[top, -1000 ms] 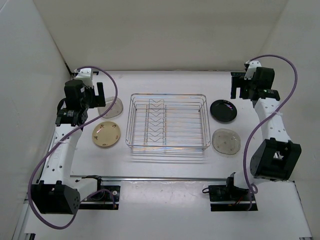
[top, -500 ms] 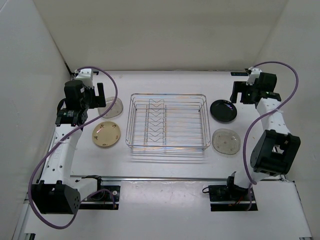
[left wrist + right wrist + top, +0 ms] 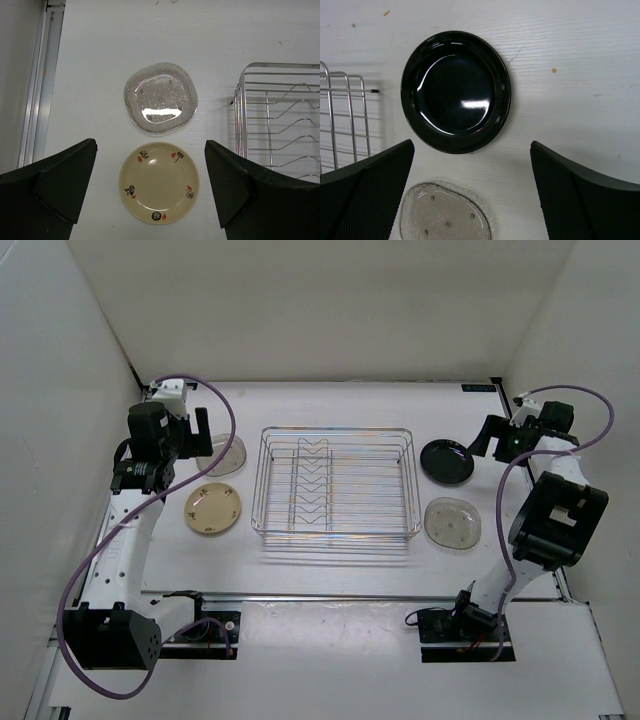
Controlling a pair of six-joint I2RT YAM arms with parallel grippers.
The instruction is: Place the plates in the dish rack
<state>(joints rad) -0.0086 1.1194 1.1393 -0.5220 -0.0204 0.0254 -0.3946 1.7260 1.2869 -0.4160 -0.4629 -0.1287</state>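
Left gripper (image 3: 150,143): fingers spread wide, empty
Right gripper (image 3: 472,143): fingers spread wide, empty
Clear plate (image 3: 445,215): cut off at 6 o'clock
Dish rack (image 3: 280,120): cut off at 3 o'clock

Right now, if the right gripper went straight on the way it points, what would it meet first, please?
Probably the black plate: in the wrist view the right gripper points down at the table, jaws open, and the plate's near rim lies between them. Depth is unclear.

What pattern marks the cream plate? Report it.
The cream plate bears small black and red marks; left wrist view.
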